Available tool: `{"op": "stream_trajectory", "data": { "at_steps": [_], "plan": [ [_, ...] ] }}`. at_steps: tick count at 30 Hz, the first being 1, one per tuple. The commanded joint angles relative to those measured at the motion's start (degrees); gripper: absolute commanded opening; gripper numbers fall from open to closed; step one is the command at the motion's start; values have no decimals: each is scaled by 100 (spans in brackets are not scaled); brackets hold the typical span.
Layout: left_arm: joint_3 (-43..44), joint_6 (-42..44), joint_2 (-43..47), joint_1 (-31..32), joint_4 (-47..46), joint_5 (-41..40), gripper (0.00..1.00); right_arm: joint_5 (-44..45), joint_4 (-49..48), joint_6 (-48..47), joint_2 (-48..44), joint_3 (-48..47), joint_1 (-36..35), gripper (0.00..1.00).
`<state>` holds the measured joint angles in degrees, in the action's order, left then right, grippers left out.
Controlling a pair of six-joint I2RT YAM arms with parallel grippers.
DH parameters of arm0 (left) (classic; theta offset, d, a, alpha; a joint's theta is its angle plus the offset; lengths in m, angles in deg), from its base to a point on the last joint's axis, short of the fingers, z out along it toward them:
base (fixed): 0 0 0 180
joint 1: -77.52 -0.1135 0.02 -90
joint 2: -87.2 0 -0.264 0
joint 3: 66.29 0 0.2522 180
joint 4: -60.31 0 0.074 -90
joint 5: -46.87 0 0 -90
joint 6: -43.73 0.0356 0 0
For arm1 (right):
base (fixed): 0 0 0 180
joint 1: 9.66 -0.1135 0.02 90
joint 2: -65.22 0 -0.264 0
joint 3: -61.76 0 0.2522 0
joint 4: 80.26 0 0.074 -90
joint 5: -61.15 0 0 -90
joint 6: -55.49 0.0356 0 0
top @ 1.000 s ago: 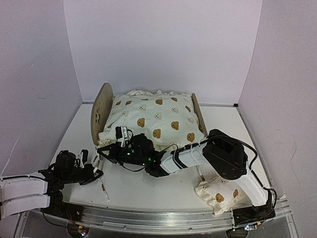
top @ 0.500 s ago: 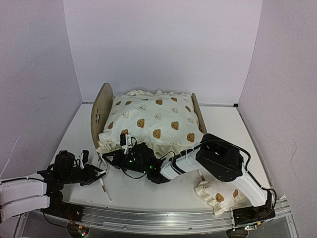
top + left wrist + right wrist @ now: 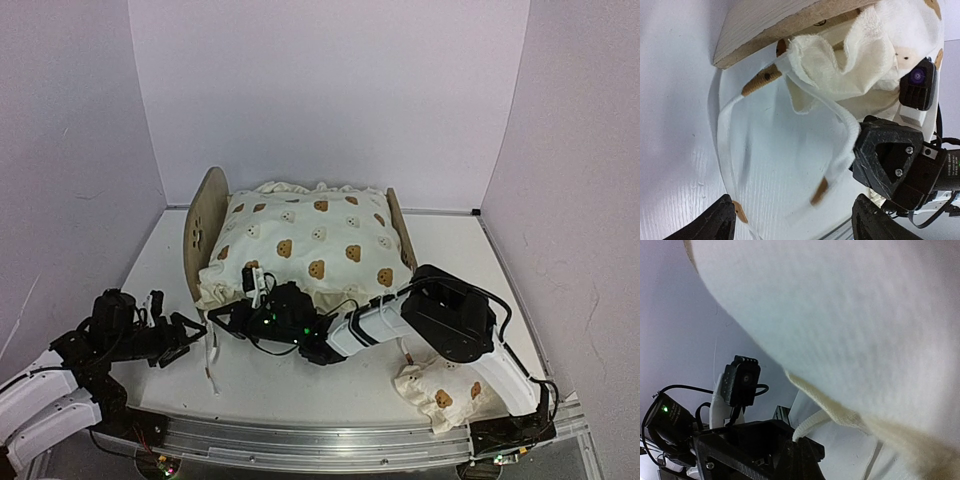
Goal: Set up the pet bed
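**Cushion on the bed, one arm at its corner**

The pet bed (image 3: pixel 207 215) sits back left on the desk (image 3: pixel 270 375), with the bear-print cushion (image 3: pixel 310 245) lying on it. The right fingers (image 3: pixel 755 447) are clamped on a cushion tie (image 3: pixel 812 424) at the front corner. The left fingers (image 3: pixel 715 225) are spread wide, gripping nothing.

Soft, even light fills the overhead view; shadows on the counter (image 3: pixel 460 260) are faint. In the left wrist view the pet bed (image 3: pixel 790 25) is sharp, the left edge nearly washed out. Upper right of the right wrist view, cream fabric (image 3: pixel 850 315) blurs, seemingly too close.
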<state>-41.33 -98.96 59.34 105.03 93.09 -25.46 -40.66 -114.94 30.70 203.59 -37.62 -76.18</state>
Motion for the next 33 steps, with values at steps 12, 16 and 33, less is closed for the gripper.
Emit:
{"op": "stream_trajectory", "data": {
  "at_steps": [12, 16, 33],
  "plan": [
    [897, 850, 88, -26, -363, 768, 47, -216, -460, 1094, -116, -320, 93, 0],
    [552, 798, 151, -22, -752, 790, 44, -159, -632, 1606, -66, -401, 93, 0],
    [517, 1203, -972, -26, -1601, 393, 10, -175, -693, 1815, -55, -447, -45, 0]
  ]
}}
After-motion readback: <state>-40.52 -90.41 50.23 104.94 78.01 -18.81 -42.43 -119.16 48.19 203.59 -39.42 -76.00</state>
